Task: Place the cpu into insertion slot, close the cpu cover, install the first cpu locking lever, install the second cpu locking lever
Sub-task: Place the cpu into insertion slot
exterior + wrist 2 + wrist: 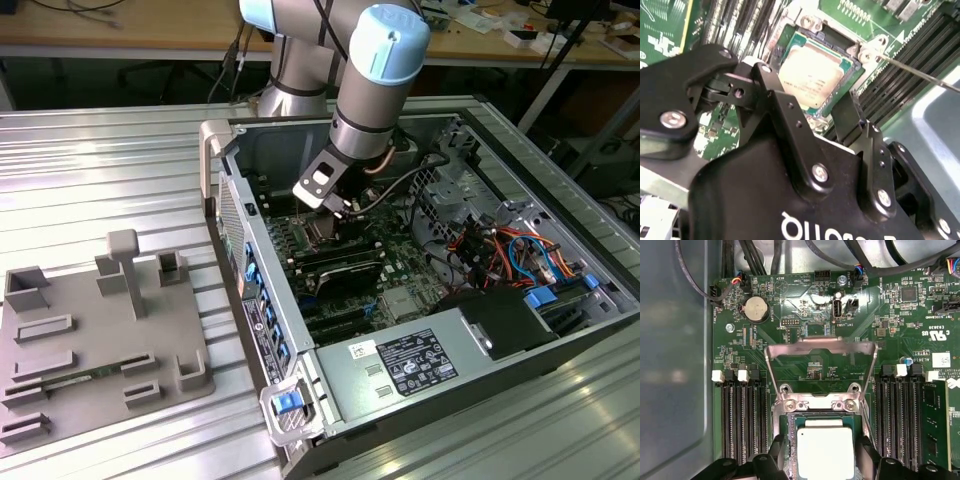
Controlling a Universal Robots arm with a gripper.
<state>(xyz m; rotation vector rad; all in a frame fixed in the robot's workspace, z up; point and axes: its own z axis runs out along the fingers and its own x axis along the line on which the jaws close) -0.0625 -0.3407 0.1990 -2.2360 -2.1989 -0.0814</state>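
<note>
The cpu lies flat in the insertion slot on the green motherboard, silver top up; the second wrist view has the cpu just past the fingertips. My gripper hangs right over it, open, one black finger on each side of the chip. The cpu cover stands swung up on its hinge beyond the slot. A thin metal locking lever sticks up free beside the slot. In the exterior view my gripper is down inside the open computer case.
Black memory slots flank the socket on both sides. Cables and a power supply fill the case toward the exterior view's right. A grey fixture plate lies on the ribbed metal table left of the case.
</note>
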